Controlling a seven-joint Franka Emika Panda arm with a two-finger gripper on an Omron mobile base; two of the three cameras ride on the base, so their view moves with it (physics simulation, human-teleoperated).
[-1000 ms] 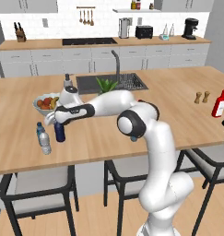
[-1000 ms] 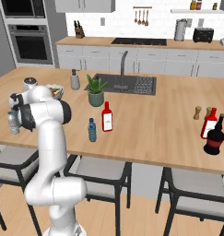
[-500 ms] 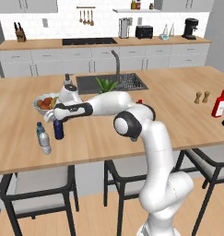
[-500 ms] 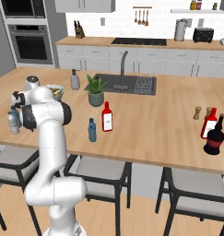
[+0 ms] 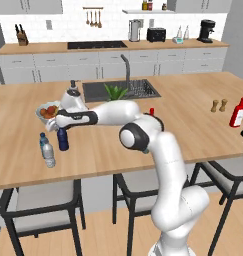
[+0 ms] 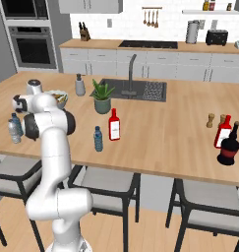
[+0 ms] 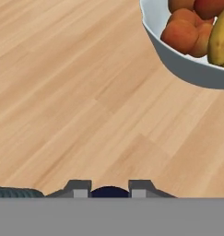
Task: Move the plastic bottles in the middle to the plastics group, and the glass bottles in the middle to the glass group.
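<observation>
Gripper (image 5: 61, 127) clamped on navy bottle (image 5: 63, 140), upright on wooden island (image 5: 193, 115), just beside clear water bottle (image 5: 48, 154) and capped bottle (image 5: 42, 140), near fruit bowl (image 7: 187, 69); teal bottle (image 6: 98, 139) and red bottle (image 6: 114, 125) mid-counter by plant (image 6: 102, 96)

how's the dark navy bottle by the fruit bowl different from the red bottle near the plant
The navy bottle is short, opaque and unlabelled; the red bottle is taller, narrow-necked, with a white label. The navy bottle sits between the gripper fingers beside the water bottles; the red bottle stands free mid-counter. Both stand upright on the wooden counter.
</observation>
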